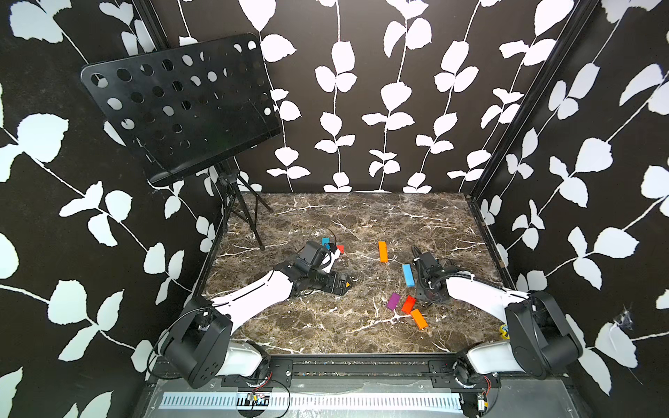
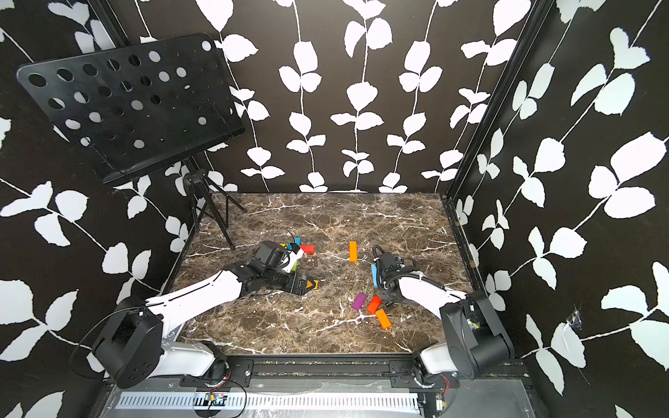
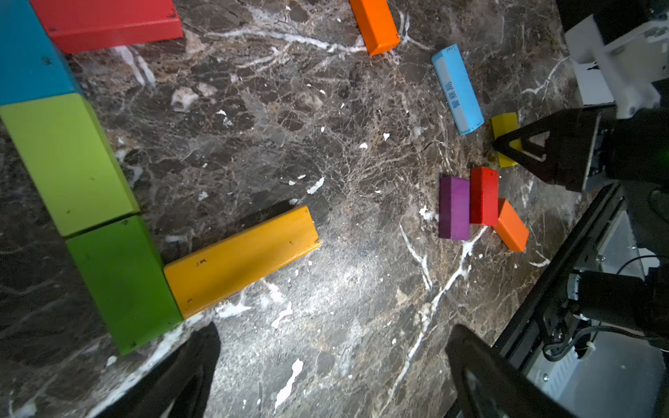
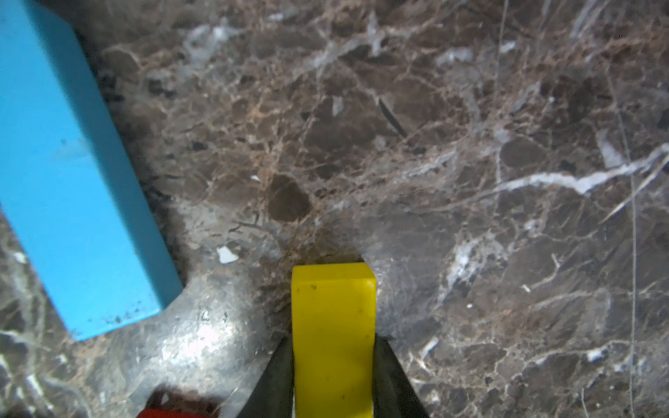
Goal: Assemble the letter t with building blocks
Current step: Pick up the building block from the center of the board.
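Observation:
The letter t lies flat under my left arm: a blue block (image 3: 25, 54), a light green block (image 3: 68, 163) and a dark green block (image 3: 123, 278) form the stem. A red block (image 3: 108, 21) is the crossbar and a yellow-orange block (image 3: 242, 258) the foot. My left gripper (image 3: 333, 327) hangs open over bare marble beside the foot. My right gripper (image 4: 333, 340) is shut on a short yellow block (image 4: 333, 307) resting on the table. Loose blocks lie nearby: a light blue one (image 1: 408, 275), a long orange one (image 1: 382, 251), a purple one (image 1: 393, 301), a red one (image 1: 408, 304) and a short orange one (image 1: 419, 318).
A black perforated music stand (image 1: 181, 105) towers over the back left, and its tripod legs (image 1: 253, 224) stand on the marble table (image 1: 325, 325). Black frame posts run along both side edges. A metal rail (image 1: 362, 363) lines the front edge.

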{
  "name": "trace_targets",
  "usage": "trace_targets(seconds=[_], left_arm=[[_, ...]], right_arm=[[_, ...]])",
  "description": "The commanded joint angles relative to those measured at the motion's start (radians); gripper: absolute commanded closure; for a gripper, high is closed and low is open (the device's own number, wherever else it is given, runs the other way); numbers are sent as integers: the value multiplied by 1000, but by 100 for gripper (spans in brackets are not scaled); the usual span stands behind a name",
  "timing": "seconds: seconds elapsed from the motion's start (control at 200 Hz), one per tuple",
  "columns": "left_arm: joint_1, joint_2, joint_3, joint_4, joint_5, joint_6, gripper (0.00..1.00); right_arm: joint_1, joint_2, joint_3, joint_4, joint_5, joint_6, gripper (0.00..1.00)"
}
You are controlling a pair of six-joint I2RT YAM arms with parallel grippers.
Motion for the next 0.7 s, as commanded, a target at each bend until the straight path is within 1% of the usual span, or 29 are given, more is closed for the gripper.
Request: trace_targets(seconds=[0.0, 0.06, 0.12, 0.225, 0.35, 0.5, 0.575, 0.63, 0.695], left_arm=[[-5, -11, 29, -6, 7, 21, 1], [-4, -12, 32, -13, 5, 26, 1], [-4, -14, 37, -18, 5, 30, 1], [-4, -28, 39, -9, 15, 28, 1], [-4, -41, 53, 0, 34, 27, 1], [0, -44, 82, 0, 34, 58, 1], [14, -28, 103, -1, 55, 69, 1], [32, -13, 116, 6, 82, 73, 1], [64, 6, 130, 14, 114, 76, 1]], right_arm=[[-5, 1, 1, -24, -18, 5, 73], [-5, 5, 13, -29, -24, -3, 76], [-7, 8, 37, -45, -23, -21, 77], [-12, 4, 94, -70, -4, -70, 77], [-35, 7, 183, -82, 8, -169, 77], [-87, 49, 289, -15, -58, -360, 80], [-133, 89, 346, 13, -112, -418, 81], [-164, 125, 401, 16, -168, -469, 85], [-180, 168, 462, 19, -157, -521, 87]])
